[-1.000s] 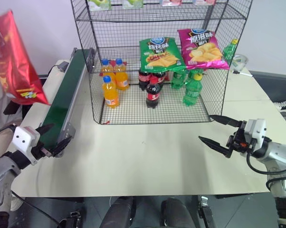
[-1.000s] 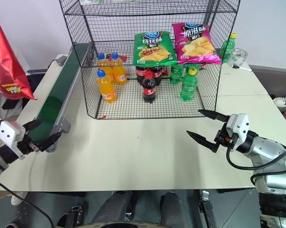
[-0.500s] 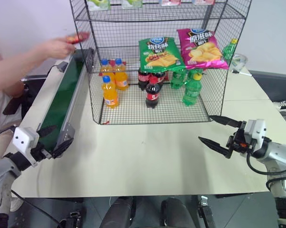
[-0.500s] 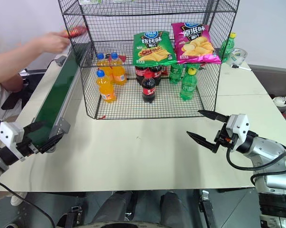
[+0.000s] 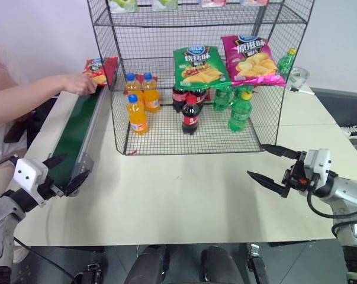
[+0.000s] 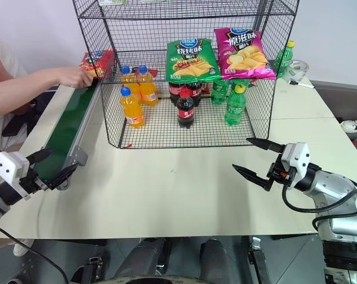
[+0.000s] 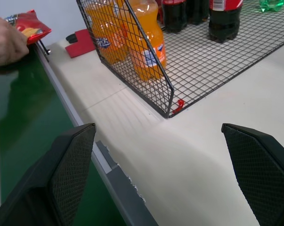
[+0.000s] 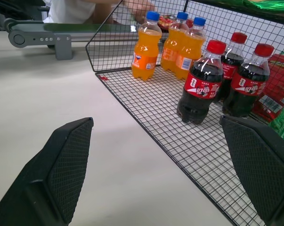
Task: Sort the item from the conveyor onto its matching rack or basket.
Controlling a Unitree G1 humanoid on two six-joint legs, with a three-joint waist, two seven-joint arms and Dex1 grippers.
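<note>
Table (image 5: 184,195): beige | wall (image 5: 42,29): white | left tool (image 5: 63,173): wide | right tool (image 5: 272,166): wide

Left gripper (image 7: 163,176): fingers standing wide apart, holding nothing.
Conveyor (image 7: 19,117): green belt running on the left side of the worktop (image 7: 189,155).
Red chip bag (image 7: 31,27): lying at the belt's far end, a person's hand (image 7: 5,42) touching it.
Wire rack (image 7: 165,89): orange soda bottles (image 7: 144,40) and cola bottles (image 7: 224,19) standing inside.
</note>
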